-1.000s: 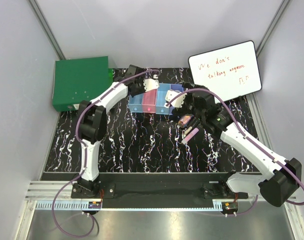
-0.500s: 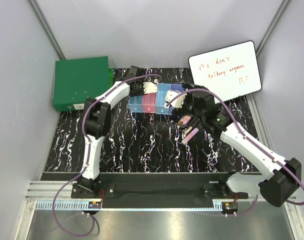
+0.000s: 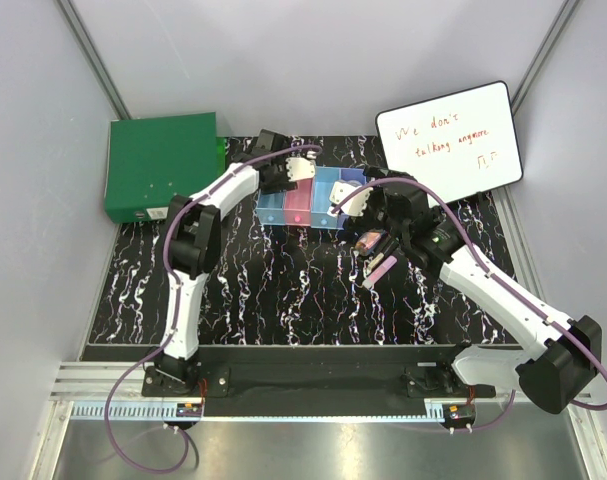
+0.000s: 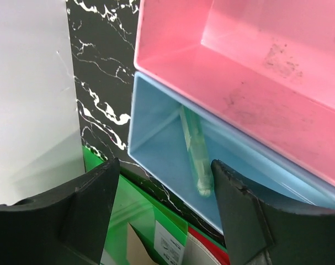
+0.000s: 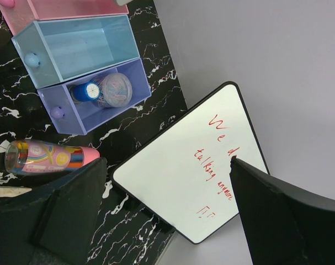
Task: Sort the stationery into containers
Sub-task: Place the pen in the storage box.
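The containers (image 3: 308,200) are a joined row of translucent bins at the back of the table. My left gripper (image 3: 304,167) hovers over them, open (image 4: 164,165), with nothing between its fingers. Under it a green stick (image 4: 196,152) lies loose in the end light blue bin (image 4: 156,138), beside the pink bin (image 4: 255,66). My right gripper (image 3: 366,200) is open (image 5: 167,163) and empty, just right of the row. The purple bin (image 5: 62,118) holds a small blue piece (image 5: 85,91) and a round disc (image 5: 115,89). A pink-capped tube (image 5: 46,156) and a pink marker (image 3: 381,268) lie on the table.
A white writing board (image 3: 448,140) with red handwriting leans at the back right, close to my right gripper. A large green box (image 3: 161,165) stands at the back left. Grey walls enclose the marbled black table (image 3: 283,290).
My left gripper's jaws have opened wider and it has shifted slightly above the bins. The right arm has not moved.
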